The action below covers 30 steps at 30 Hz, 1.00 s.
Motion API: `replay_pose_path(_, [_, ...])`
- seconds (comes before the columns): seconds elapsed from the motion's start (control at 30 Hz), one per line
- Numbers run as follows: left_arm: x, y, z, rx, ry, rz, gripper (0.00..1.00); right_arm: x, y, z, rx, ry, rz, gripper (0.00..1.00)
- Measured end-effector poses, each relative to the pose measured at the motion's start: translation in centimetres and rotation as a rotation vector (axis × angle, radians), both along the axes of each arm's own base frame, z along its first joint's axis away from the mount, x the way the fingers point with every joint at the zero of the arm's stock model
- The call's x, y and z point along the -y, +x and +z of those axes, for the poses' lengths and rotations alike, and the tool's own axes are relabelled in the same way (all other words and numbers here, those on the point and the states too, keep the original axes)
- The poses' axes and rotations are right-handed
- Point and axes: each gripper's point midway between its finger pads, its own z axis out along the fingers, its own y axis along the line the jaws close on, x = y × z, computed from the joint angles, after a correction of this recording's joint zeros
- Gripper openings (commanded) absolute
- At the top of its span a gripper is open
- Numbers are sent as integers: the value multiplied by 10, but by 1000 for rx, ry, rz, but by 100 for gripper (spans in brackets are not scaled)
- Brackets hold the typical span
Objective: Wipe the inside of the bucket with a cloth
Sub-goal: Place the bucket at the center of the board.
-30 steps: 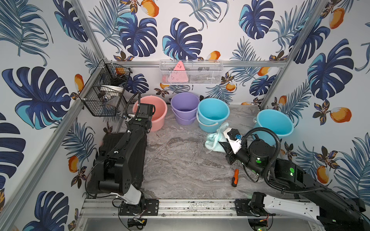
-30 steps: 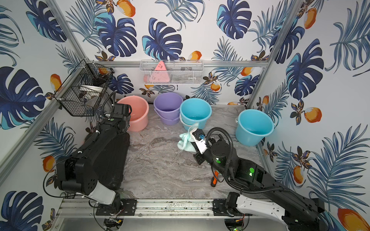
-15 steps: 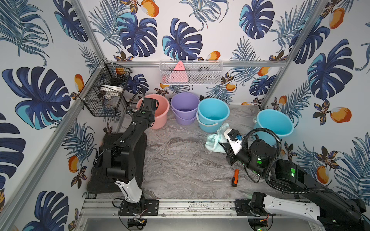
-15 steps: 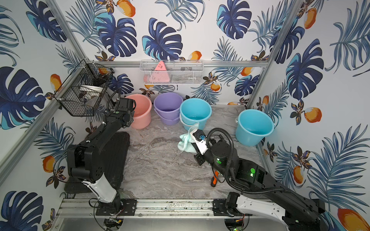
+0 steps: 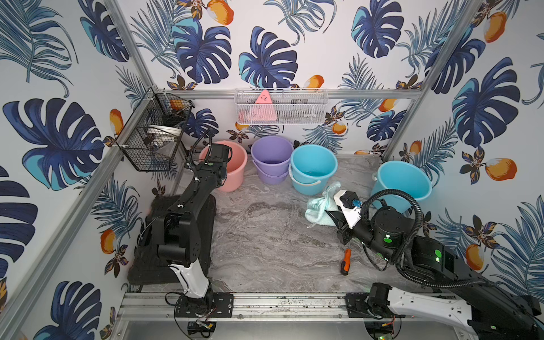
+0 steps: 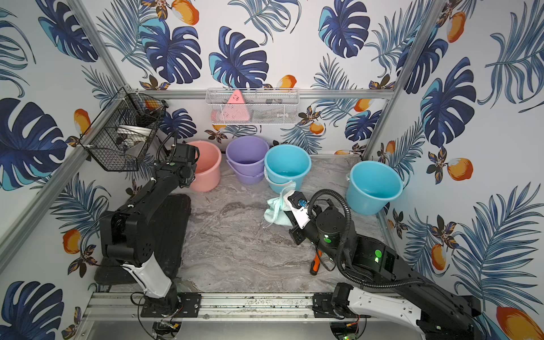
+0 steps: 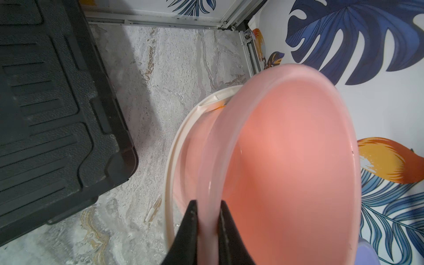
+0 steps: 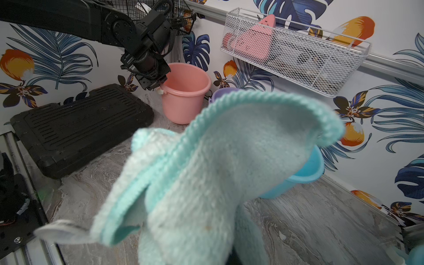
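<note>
The middle of the marble surface (image 5: 265,241) lay open; a pink bucket (image 5: 237,173), purple bucket (image 5: 272,151) and blue bucket (image 5: 313,163) blocked its back edge, a black case (image 6: 176,229) its left edge.

No legible text, label, brand or number in any view; dark marks on the pink triangle (image 5: 263,108) in the basket (image 5: 307,113) are too small to read.

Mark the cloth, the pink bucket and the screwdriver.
cloth (image 5: 319,209): in a top view, on its bunched middle.
pink bucket (image 5: 237,178): in a top view, on its outer wall.
screwdriver (image 5: 345,262): in a top view, on its handle.
</note>
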Motion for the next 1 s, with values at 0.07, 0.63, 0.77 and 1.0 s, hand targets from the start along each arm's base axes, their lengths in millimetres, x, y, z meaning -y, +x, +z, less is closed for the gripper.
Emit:
replay_pose_path(0.07, [-2, 1, -1, -6, 3, 4, 11, 1, 0, 0, -2, -1, 0, 0])
replay_pose_path(0.63, [-11, 4, 1, -9, -14, 22, 26, 8, -4, 10, -3, 19, -4, 0])
replay_pose_path(0.77, [-9, 1, 0, -11, -26, 18, 32, 9, -5, 12, -8, 26, -5, 0])
replay_pose_path(1.0, [-7, -7, 9, 9, -48, 19, 48, 9, -5, 13, -11, 32, -7, 0])
